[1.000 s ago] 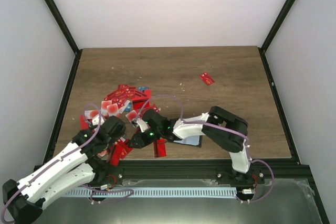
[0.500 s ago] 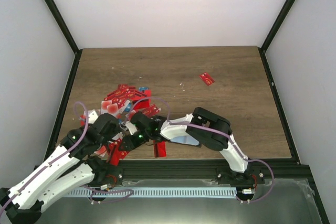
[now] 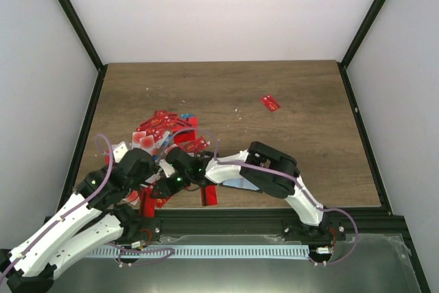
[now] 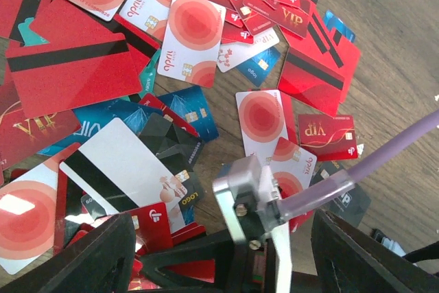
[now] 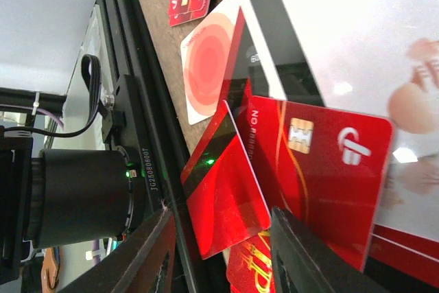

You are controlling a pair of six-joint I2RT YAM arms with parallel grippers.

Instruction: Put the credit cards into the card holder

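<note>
**Credit cards (image 3: 161,134) heaped on the near-left worktop (image 3: 288,149); by my reading, filing has barely begun.**
The cards lie loose and overlapping, with one stray card (image 3: 270,103) well apart at the far right. I cannot pick out the card holder, and no card shows inside one. My left tool (image 4: 223,224) is spread wide over the heap, holding nothing. My right tool (image 5: 219,228) stands half-spread astride a tilted red card (image 5: 223,197); whether it pinches the card I cannot tell. Nearly every card is left to file.
</note>
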